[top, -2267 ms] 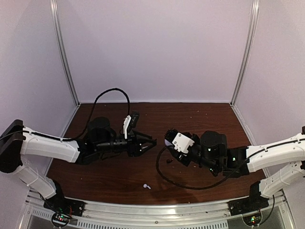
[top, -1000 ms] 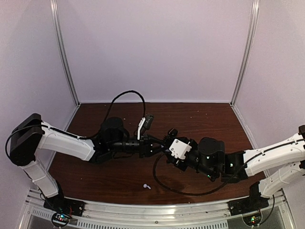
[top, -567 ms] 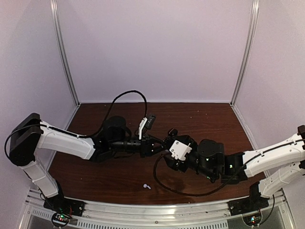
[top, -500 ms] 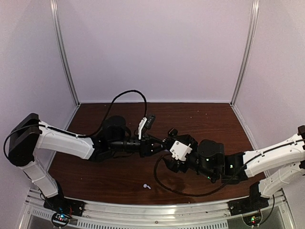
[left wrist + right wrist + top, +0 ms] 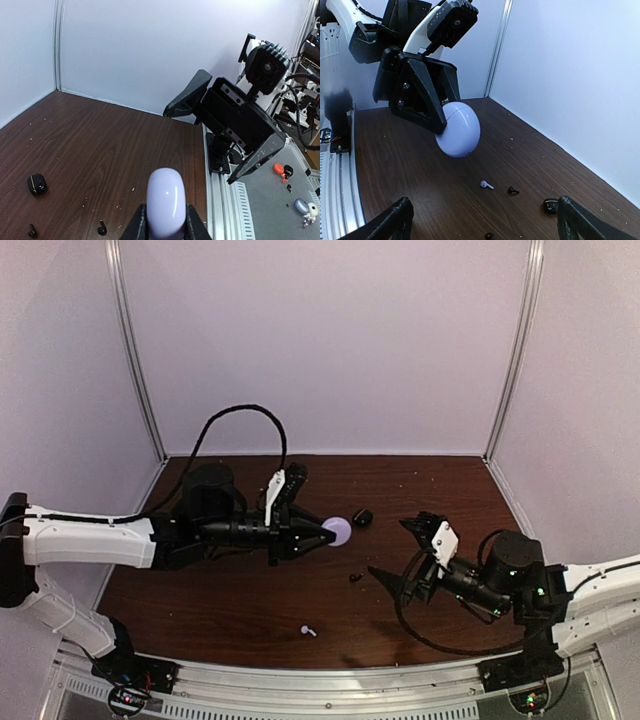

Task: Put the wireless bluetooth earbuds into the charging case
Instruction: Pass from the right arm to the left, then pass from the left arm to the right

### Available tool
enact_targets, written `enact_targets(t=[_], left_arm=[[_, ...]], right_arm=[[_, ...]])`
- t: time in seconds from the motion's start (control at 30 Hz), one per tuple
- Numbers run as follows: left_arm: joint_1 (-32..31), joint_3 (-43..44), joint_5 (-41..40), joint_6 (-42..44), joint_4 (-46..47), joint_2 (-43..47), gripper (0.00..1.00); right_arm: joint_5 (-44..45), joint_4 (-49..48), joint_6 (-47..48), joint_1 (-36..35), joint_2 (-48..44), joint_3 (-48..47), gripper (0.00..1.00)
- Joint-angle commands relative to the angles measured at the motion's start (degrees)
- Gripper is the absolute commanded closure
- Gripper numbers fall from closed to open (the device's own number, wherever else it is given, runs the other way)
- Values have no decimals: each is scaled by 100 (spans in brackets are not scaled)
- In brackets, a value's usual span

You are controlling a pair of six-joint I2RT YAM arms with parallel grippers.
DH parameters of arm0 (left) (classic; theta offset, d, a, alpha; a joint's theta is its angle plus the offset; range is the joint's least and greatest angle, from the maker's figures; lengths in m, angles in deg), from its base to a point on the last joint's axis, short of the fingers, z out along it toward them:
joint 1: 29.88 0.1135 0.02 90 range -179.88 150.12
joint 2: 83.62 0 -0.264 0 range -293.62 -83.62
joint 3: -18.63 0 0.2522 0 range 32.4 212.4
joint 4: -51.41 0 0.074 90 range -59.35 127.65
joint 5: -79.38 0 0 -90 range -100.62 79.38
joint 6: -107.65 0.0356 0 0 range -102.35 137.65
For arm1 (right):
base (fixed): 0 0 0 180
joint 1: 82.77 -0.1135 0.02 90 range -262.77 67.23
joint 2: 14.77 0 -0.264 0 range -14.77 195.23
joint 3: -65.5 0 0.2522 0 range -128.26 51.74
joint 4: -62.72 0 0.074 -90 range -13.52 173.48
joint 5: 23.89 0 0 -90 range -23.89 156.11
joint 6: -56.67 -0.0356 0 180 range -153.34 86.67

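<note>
Charging case [image 5: 460, 129], pale lavender, rounded smooth plastic, lid down with its seam showing. It is pinched at the sides between the black fingers [image 5: 422, 97] of the left gripper [image 5: 322, 533], which is clamped tight on it. The case is held clear of the dark brown wood-grain table [image 5: 230, 600], above its middle.

Right gripper [image 5: 402, 552], black, two-finger. Its jaws are spread wide with nothing between them. It faces the lavender case from the right, well apart from it.

Earbud, white, stemmed, tiny [image 5: 308, 631]. It lies alone on the table near the front edge, well apart from both grippers and outside any case.

Earbud, white, stemmed [image 5: 486, 185], as the right wrist view shows it. It lies on the table beyond the held case, just beside a black earbud [image 5: 512, 190]. Whether it is the same piece as the one at the front edge cannot be told.

Earbud, black, stemmed [image 5: 354, 578]. It lies on the table between the two grippers, nearer the front than the held case.

Case, black, small, rounded [image 5: 362, 517]. It rests on the table just right of the lavender case and towards the back wall. It is closed.
</note>
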Motion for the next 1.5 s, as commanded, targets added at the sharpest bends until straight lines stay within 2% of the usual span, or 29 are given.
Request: enact_targets(t=[0.0, 0.07, 0.17, 0.4, 0.57, 0.67, 0.77, 0.97, 1.2, 1.47], left_arm=[[19, -114, 342, 1039, -484, 403, 89], [13, -119, 454, 1370, -759, 575, 89], [-56, -53, 485, 1978, -1233, 766, 89], [-189, 396, 872, 2496, -2106, 695, 89], [-298, 608, 1073, 2572, -2302, 520, 89], [-393, 769, 1091, 2595, -2350, 363, 90], [-483, 902, 1123, 2616, -2534, 201, 90], [-566, 1058, 1111, 2556, -2529, -70, 92], [-622, 1132, 1050, 2631, -2518, -135, 93], [-655, 1148, 1010, 2753, -2518, -147, 94]], right_arm=[[-761, 556, -281, 17, 5, -468, 0], [-833, 1101, -527, 17, 219, -828, 0], [-1529, 1943, -394, 17, 333, -1181, 0], [-2300, 2351, -221, 15, 266, -1299, 0], [-2787, 2793, -124, 22, 611, -1613, 14], [-2809, 2844, -147, 16, 755, -1721, 16], [-2773, 2884, -208, 17, 905, -1844, 23], [-2664, 2759, -385, 25, 990, -1879, 31], [-2615, 2662, -478, 26, 1046, -1843, 48], [-2841, 2540, -630, 120, 1055, -1826, 53]])
